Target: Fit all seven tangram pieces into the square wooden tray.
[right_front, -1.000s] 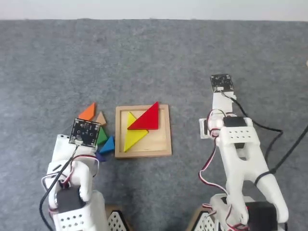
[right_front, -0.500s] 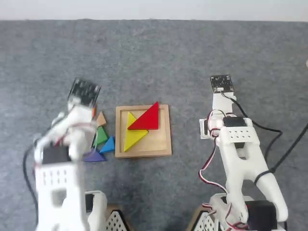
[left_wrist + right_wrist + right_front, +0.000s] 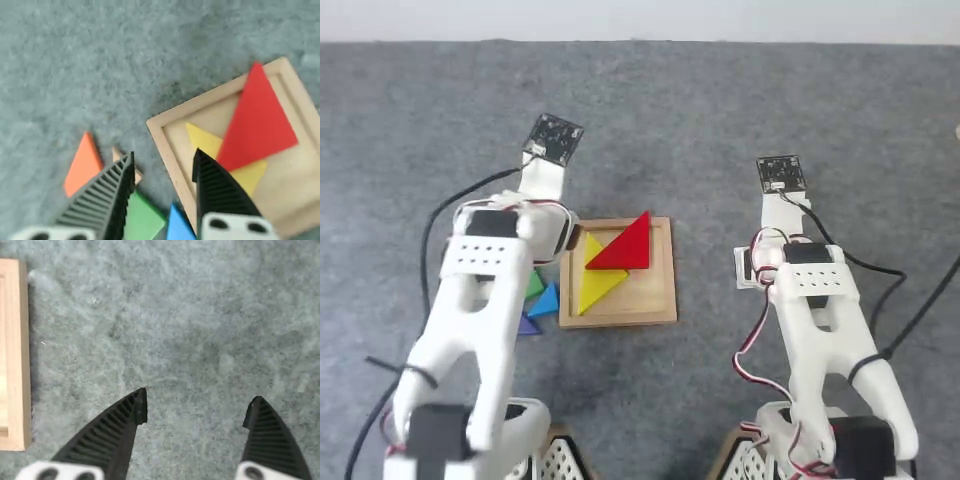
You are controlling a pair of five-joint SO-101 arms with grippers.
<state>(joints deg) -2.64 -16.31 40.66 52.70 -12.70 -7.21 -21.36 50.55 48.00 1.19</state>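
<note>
Wooden tray (image 3: 665, 270) is sitting btwn the arms, holding the red triangle (image 3: 625, 248), its long edge running diagonally w/ one sharp tip poking over the far rim, and the yellow triangle (image 3: 595, 288), its long edge lying along the left wall. The green piece (image 3: 532, 285), blue piece (image 3: 546, 299), purple piece (image 3: 527, 325) and orange piece (image 3: 84, 164) are lying just left of the tray. The left gripper (image 3: 164, 155) is hanging spread apart by the tray's far-left corner; the right gripper (image 3: 199, 396) is gaping, holding nothing, over carpet (image 3: 200, 315).
</note>
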